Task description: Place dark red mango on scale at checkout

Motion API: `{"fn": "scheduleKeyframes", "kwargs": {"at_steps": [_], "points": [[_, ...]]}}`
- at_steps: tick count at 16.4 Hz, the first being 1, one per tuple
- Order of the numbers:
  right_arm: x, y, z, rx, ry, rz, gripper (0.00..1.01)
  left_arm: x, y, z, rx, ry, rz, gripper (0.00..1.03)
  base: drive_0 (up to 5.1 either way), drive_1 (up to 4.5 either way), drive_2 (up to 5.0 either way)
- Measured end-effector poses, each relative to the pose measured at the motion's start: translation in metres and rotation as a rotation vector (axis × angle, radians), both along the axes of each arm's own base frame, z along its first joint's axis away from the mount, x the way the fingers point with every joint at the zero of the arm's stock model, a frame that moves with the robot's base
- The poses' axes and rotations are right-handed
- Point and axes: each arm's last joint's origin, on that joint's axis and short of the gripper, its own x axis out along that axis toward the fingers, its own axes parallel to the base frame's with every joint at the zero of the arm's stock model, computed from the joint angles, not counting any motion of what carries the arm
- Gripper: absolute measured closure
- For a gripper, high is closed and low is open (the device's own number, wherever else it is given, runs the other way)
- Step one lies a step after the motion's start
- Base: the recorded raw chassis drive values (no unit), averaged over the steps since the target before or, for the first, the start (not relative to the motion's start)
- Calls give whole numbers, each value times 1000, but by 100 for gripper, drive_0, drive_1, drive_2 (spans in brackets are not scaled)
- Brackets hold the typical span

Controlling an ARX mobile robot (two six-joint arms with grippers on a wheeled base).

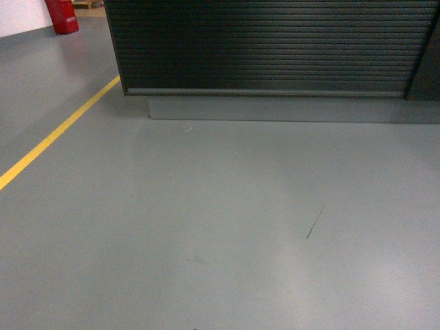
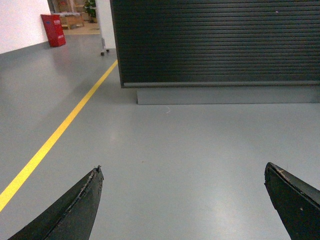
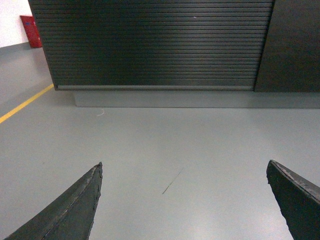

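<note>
Black ribbed checkout [image 1: 268, 48] is standing ahead on grey floor [image 1: 220, 227]; left gripper [image 2: 182, 200] and right gripper [image 3: 184, 200] are both hanging spread wide, holding nothing.

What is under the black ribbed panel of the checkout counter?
Under the ribbed front panel of the checkout sits a recessed grey plinth, which meets the grey floor. The countertop lies above the frame, so no scale or mango can be seen.
</note>
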Motion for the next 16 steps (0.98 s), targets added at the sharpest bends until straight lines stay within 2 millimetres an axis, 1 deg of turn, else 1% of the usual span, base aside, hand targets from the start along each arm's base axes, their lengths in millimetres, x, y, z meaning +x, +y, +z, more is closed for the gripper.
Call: {"fn": "scheduleKeyframes", "kwargs": {"at_steps": [16], "points": [[0, 0, 0, 0, 0, 0, 3, 0, 0, 0, 0, 0, 0, 5, -3, 244, -249]]}}
